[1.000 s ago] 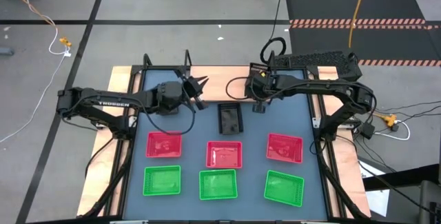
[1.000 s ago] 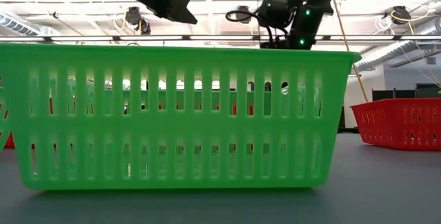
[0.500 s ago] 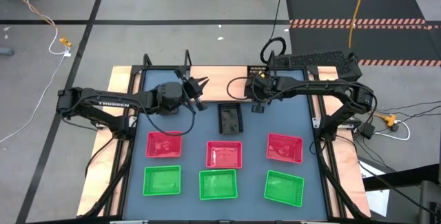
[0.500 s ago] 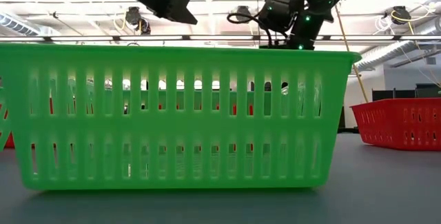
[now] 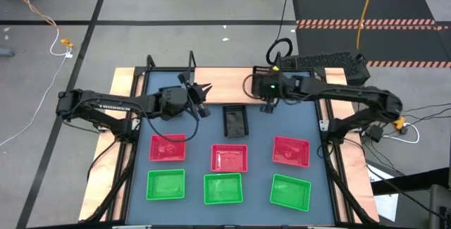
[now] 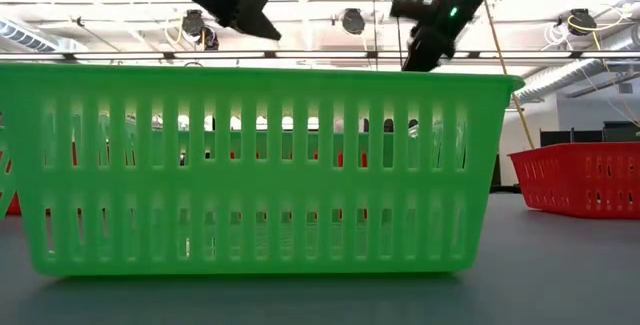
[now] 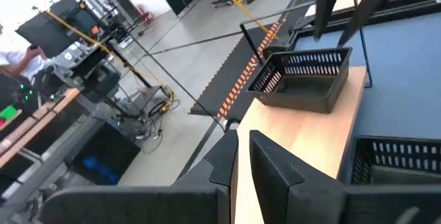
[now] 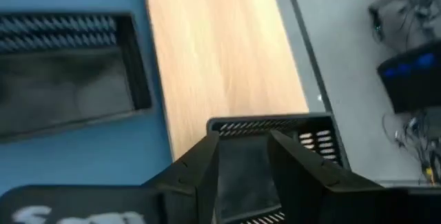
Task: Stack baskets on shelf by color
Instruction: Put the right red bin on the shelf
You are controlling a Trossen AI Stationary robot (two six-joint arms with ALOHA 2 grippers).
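With one black basket (image 8: 310,141) set on the shelf (image 8: 213,52) beneath the released right gripper (image 8: 242,138), the other black basket (image 5: 236,121) on the table is judged next to be fetched, the left gripper (image 7: 242,138) waiting nearly clenched and empty over the shelf.

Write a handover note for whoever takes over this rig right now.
Left hand: shut, empty, raised over the shelf's left part.
Right hand: open, empty, just above a black basket that sits on the shelf.
Second black basket: on the tabletop beside the shelf. No third black one is visible.
Three red baskets in a row and three green baskets in the next row, all on the tabletop, unstacked.
Done: one black basket shelved.
Left: stack the other black, then the reds and greens, each colour in its own pile.
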